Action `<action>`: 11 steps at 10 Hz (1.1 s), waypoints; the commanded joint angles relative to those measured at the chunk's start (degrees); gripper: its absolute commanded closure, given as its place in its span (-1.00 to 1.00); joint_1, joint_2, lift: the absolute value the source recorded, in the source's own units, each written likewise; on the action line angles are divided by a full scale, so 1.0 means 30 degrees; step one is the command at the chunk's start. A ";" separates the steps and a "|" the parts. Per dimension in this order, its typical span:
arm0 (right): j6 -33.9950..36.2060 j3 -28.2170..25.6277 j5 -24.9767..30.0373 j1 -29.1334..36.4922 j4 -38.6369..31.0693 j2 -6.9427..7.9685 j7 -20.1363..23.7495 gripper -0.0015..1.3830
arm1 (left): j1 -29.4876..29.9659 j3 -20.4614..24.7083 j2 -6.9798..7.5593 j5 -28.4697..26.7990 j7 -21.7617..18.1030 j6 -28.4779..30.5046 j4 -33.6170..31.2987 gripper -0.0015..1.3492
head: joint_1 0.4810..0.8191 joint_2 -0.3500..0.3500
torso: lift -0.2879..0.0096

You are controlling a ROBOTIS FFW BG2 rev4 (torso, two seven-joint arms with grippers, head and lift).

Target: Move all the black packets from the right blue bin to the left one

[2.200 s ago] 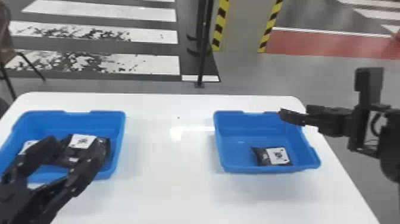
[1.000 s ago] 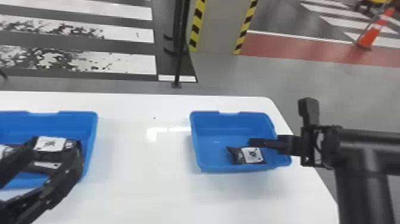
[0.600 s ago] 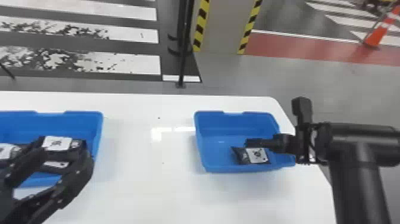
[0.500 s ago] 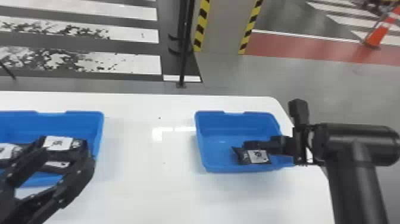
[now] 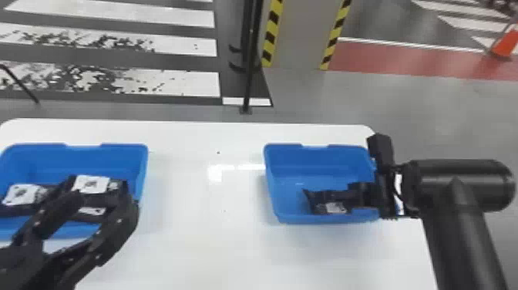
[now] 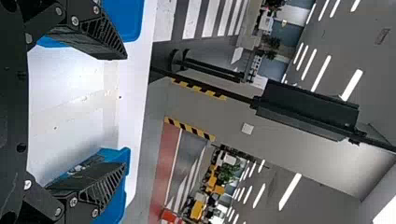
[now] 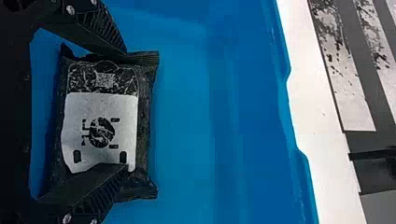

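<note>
In the head view my right gripper (image 5: 356, 193) is in the right blue bin (image 5: 308, 220), at a black packet with a white label (image 5: 335, 208). In the right wrist view the right gripper (image 7: 126, 109) stands open, its fingers near opposite ends of the packet (image 7: 102, 130); one finger overlaps the label. My left gripper (image 5: 103, 200), open and without a packet between its fingers, hangs by the front of the left blue bin (image 5: 144, 169). Several black packets (image 5: 92, 185) lie in that bin, partly hidden by the fingers. The left wrist view has the left gripper (image 6: 125, 111) with its fingers wide apart.
Both bins stand on a white table (image 5: 204, 231), with bare tabletop between them. Past the table's far edge, a dark pole (image 5: 250, 69) rises from the floor beside a pillar with striped edges (image 5: 300, 34).
My right gripper has moved left and down from the right bin's far right side to the packet. The head view has shifted. The left gripper stays open near the left bin.
</note>
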 commanded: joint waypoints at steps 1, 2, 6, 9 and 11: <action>0.1217 0.0199 0.0011 0.0195 -0.0954 0.0005 0.0000 -0.83 | -0.0027 0.0000 0.0041 0.0064 -0.0034 0.0004 0.0085 -0.66 | 0.27 -0.53 | -0.01; 0.2248 0.0276 0.0163 0.0242 -0.1610 0.0005 -0.0029 -0.83 | -0.0120 -0.0038 0.0070 0.0103 -0.0063 0.0004 0.0179 -0.66 | 0.27 -0.51 | -0.01; 0.2201 0.0428 -0.0065 -0.0086 -0.1517 -0.0025 -0.0645 -0.83 | -0.0308 -0.0152 0.0100 0.0483 -0.0239 -0.0137 0.0975 -0.66 | 0.27 -0.52 | -0.01; 0.1732 0.0733 -0.0065 -0.0508 -0.0813 -0.0025 -0.0791 -0.83 | -0.0308 -0.0114 0.0041 0.0636 -0.0268 -0.0371 0.1210 -0.66 | 0.27 -0.52 | -0.01; 0.0467 0.1456 -0.0218 -0.1445 0.1437 -0.0083 -0.0645 -0.56 | -0.0355 -0.0038 0.0012 0.0788 -0.0356 -0.0418 0.1444 -0.66 | 0.27 -0.50 | -0.01</action>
